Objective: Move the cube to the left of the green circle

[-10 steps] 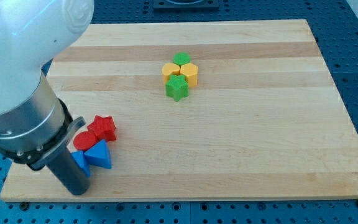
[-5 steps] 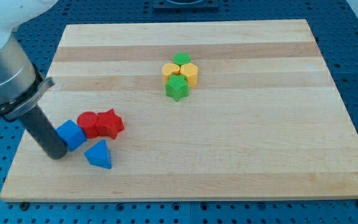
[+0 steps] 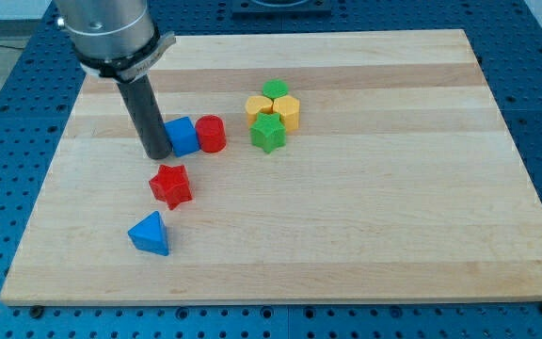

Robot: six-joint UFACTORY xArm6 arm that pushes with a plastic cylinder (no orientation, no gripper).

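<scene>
The blue cube [image 3: 183,136] sits on the wooden board, touching a red cylinder [image 3: 211,134] on its right. My tip [image 3: 157,154] is against the cube's left side. The green circle [image 3: 274,90] is at the top of a tight cluster toward the view's upper middle, with a yellow block [image 3: 258,105] at its lower left, a yellow hexagon [image 3: 286,112] at its lower right and a green star [image 3: 268,134] below. The cube lies left of and lower than this cluster, with the red cylinder between them.
A red star [image 3: 170,185] lies below the cube. A blue triangle [image 3: 150,234] lies further down near the board's [image 3: 393,207] bottom left. The arm's grey body [image 3: 111,33] rises at the view's top left.
My tip swept up and to the right, pushing the blue cube and red cylinder toward the cluster. The red star was left behind and shifted slightly. The blue triangle stayed.
</scene>
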